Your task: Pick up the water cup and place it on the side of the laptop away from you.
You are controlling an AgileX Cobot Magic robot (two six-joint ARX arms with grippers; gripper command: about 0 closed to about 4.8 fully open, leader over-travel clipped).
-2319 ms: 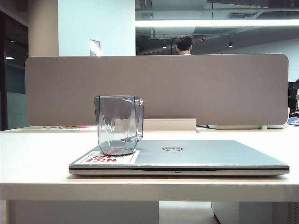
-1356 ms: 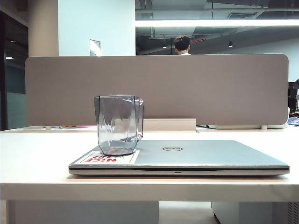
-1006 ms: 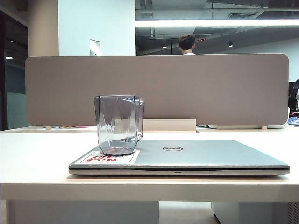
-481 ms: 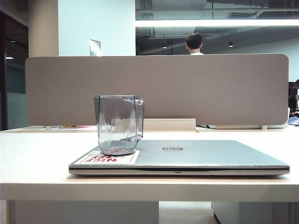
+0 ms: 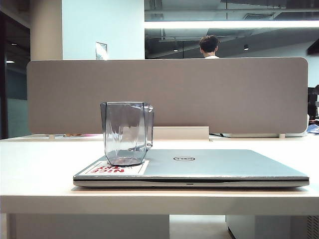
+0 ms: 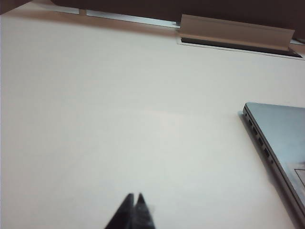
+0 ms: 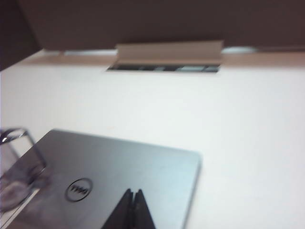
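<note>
Grey-blue and transparent, the water cup (image 5: 126, 133) stands upright on the lid of the closed laptop (image 5: 209, 167), over the white sticker (image 5: 115, 169) at the lid's left near corner, its long axis vertical. The laptop lies along the near edge of the tabletop (image 5: 35, 164), with bare surface between its far edge and the grey partition (image 5: 199, 94).

The right claw (image 7: 133, 206) is clenched, its tips meeting in a point high up, off the laptop's right end. The cup (image 7: 16, 167) lies across the lid from this claw, toward the laptop's sticker end. The left claw (image 6: 134, 210) is likewise clenched, hovering over bare tabletop beside the laptop's short edge (image 6: 267, 152).

By this reading the right claw is not yet over the lid, and must open and travel sideways to the cup.

Only the tip of the right claw appears in the exterior view, at its upper right edge. The right wrist view is blurred and cuts the cup off at its frame edge; the left wrist view shows no cup at all.
</note>
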